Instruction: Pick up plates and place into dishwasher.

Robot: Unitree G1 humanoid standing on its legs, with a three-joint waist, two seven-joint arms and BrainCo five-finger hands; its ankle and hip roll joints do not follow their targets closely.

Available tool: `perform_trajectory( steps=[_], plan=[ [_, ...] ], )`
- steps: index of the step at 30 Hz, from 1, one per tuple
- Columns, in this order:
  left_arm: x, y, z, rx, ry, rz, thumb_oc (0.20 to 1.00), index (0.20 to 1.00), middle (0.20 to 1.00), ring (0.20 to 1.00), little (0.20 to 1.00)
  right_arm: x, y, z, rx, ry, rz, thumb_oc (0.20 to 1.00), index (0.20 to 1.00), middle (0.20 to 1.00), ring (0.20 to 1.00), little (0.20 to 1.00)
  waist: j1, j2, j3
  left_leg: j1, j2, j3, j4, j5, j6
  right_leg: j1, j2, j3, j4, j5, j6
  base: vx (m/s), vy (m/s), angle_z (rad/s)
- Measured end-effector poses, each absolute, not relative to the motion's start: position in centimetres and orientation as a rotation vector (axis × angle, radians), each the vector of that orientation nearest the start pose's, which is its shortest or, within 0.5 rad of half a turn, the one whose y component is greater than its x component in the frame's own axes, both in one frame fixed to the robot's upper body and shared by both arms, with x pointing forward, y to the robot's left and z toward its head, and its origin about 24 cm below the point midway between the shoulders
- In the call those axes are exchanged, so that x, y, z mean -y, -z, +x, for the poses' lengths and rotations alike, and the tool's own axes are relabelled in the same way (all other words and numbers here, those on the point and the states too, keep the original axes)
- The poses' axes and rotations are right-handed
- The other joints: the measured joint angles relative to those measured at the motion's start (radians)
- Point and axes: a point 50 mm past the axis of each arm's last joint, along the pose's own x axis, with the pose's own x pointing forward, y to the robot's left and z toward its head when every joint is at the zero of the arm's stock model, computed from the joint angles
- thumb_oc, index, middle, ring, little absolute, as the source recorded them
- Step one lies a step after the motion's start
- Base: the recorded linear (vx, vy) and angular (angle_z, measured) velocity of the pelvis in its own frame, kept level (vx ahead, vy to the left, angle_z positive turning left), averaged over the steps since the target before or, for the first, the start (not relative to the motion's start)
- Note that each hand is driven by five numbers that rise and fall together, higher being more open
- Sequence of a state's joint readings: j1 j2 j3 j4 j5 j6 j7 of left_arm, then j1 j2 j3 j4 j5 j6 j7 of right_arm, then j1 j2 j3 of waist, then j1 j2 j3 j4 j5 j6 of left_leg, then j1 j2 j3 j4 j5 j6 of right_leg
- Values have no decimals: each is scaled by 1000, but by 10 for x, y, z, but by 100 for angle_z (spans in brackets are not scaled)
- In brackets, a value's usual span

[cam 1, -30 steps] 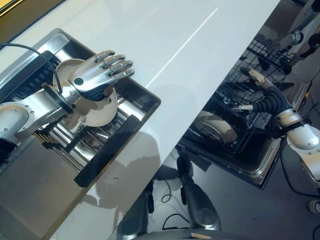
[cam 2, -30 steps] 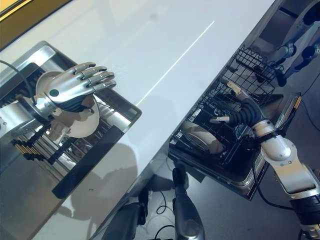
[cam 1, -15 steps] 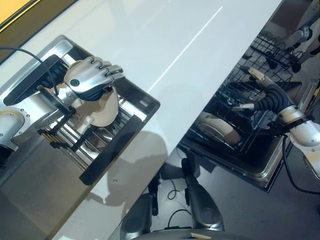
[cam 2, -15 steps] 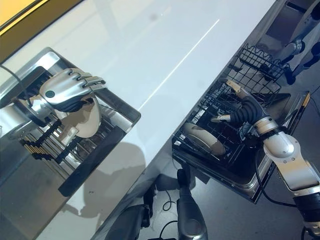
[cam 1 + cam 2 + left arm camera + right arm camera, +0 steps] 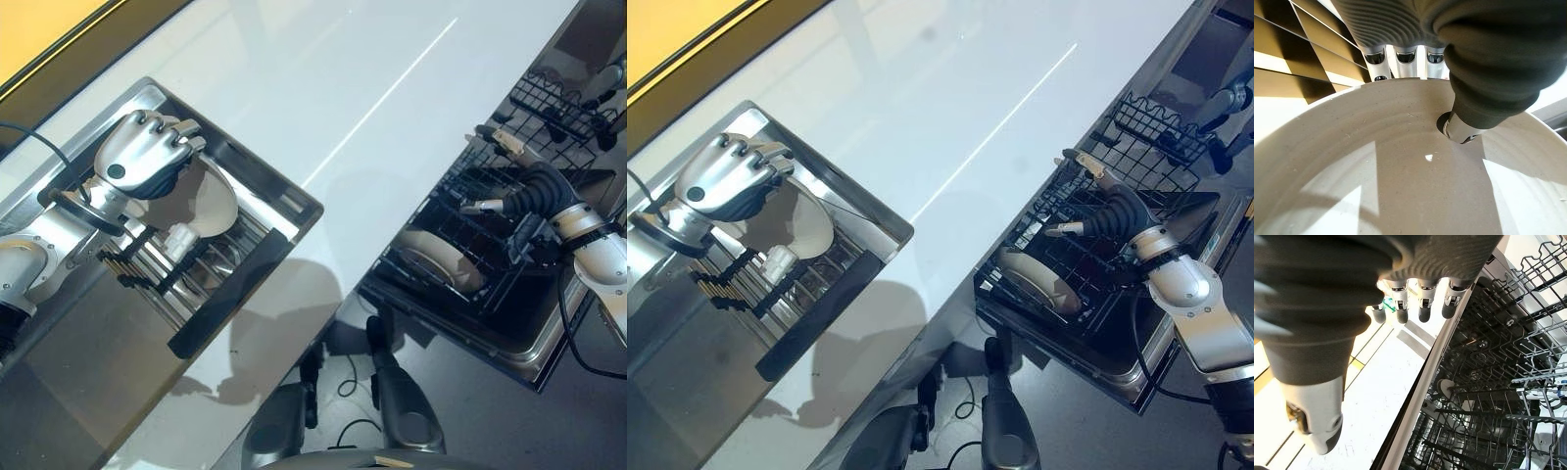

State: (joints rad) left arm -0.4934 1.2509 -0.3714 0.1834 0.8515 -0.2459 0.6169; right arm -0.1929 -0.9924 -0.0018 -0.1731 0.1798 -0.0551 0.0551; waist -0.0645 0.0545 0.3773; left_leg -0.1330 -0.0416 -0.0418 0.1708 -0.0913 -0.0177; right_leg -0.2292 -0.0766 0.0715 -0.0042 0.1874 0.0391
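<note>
A cream plate (image 5: 214, 204) stands on edge in the dish rack inside the steel sink (image 5: 257, 155). My left hand (image 5: 140, 162) is shut on its upper rim. In the left wrist view the fingers (image 5: 1405, 55) hook over the plate's (image 5: 1400, 186) edge and the thumb (image 5: 1488, 73) presses on its face. My right hand (image 5: 511, 186) hovers open over the dishwasher's wire rack (image 5: 1161, 125), holding nothing; its fingers (image 5: 1420, 303) hang relaxed. Another cream plate (image 5: 443, 266) stands in that rack.
A small white cup-like object (image 5: 181, 238) sits in the sink rack beside the plate. A black bar (image 5: 235, 294) lies along the sink's near edge. The white countertop (image 5: 382, 88) separates sink and dishwasher. The dishwasher's open door (image 5: 509, 345) juts out below the rack.
My left hand's fingers, straight above the plate a second ago, have curled over its rim. The camera has shifted. The right hand stays open over the rack.
</note>
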Motion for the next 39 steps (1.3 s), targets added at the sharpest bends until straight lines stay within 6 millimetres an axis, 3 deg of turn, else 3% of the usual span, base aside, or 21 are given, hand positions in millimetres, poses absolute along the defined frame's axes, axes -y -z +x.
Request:
perform_trajectory(
  steps=[10, 17, 23, 32, 36, 39],
  plan=[
    [-285, -211, 289, 896, -415, 1798, 200, 200, 200, 200, 200, 253, -205, 270, 377, -139, -820, 1000, 1000, 1000, 1000, 1000, 3, -16, -20, 2, 2, -8, -14, 7, -2, -1, 2, -3, 0, -2, -2, -3, 0, 1],
    [-300, -228, 283, 934, -789, 1535, 200, 200, 200, 200, 200, 250, -195, 272, 368, -97, -787, 1000, 1000, 1000, 1000, 1000, 4, -59, -46, 18, 4, -14, -35, 17, -4, 6, 2, -10, -2, -2, -3, 17, -23, 2],
    [-303, -237, 271, 1002, -962, 1388, 200, 200, 200, 200, 200, 248, -195, 271, 402, -67, -755, 1000, 1000, 1000, 1000, 1000, 4, -83, -87, 60, 9, -13, -69, 20, -4, 46, 6, -10, -32, -2, -3, 29, -15, -1],
    [-294, -240, 258, 1087, -1035, 1209, 200, 200, 200, 200, 200, 238, -220, 259, 625, -16, -705, 1000, 1000, 1000, 1000, 1000, 13, -95, -144, 122, 19, -11, -133, 38, -6, 93, 12, -10, -69, -2, -4, 5, -11, -1],
    [-279, -239, 258, 1119, -988, 1107, 200, 200, 200, 200, 200, 222, -236, 252, 767, -36, -659, 1000, 1000, 1000, 1000, 1000, 28, -94, -178, 143, 24, -12, -154, 39, -8, 110, 17, -10, -78, -2, -6, -1, -15, -2],
    [-269, -238, 258, 1121, -951, 1016, 200, 200, 200, 200, 200, 198, -255, 252, 878, -122, -606, 1000, 1000, 1000, 1000, 1000, 34, -96, -202, 158, 28, -16, -165, 42, -10, 130, 20, -17, -85, -2, -8, -13, -30, 5]
  ],
)
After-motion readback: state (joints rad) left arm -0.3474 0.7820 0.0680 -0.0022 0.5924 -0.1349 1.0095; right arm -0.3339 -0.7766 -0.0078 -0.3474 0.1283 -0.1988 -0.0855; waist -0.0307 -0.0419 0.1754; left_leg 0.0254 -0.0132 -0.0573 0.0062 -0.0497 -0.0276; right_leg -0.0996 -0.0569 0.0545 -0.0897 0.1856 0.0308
